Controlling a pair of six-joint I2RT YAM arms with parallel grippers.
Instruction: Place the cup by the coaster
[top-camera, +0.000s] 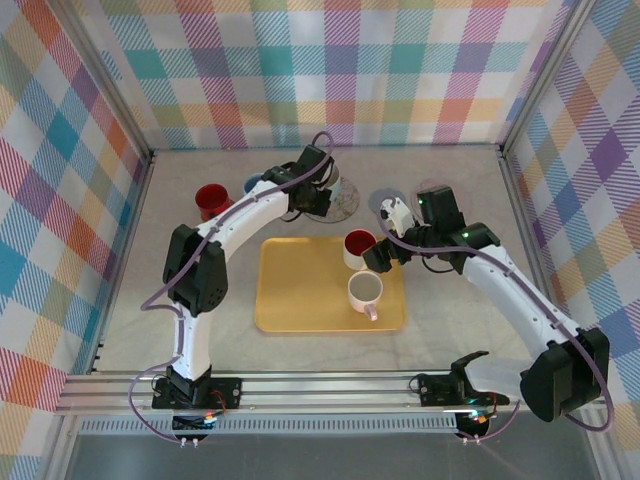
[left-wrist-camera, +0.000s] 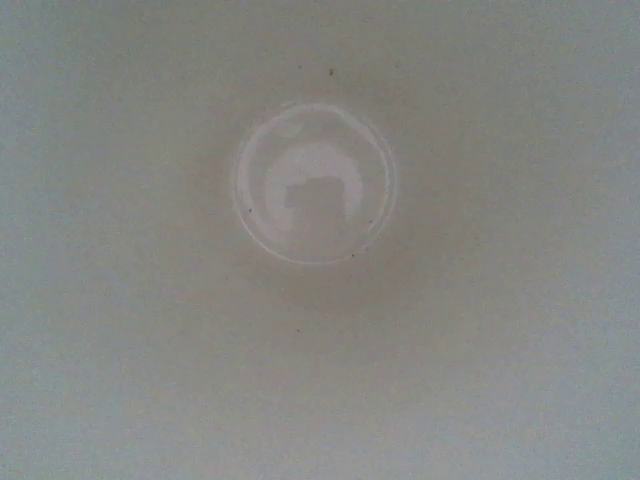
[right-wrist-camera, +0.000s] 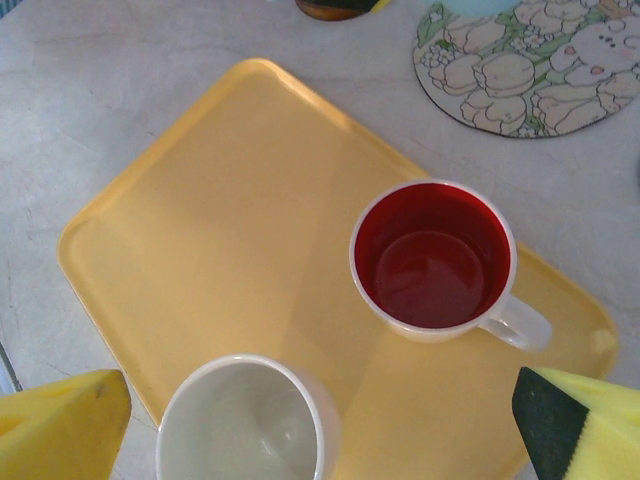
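Fingers (right-wrist-camera: 70, 415) of right gripper (right-wrist-camera: 320, 400) gape over tray (right-wrist-camera: 220, 220); left gripper (top-camera: 320, 185), at coaster (top-camera: 347, 207), grip unclear, peers into pale cup (left-wrist-camera: 315, 185).

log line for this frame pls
left tool: at pale cup over coaster, grip unclear | right tool: open above tray | on tray: red-lined cup, white cup

table (top-camera: 460, 175): pale marbled | on it: yellow tray (top-camera: 300, 295), round pictured coaster (right-wrist-camera: 530, 70), red cup (top-camera: 212, 200) back left
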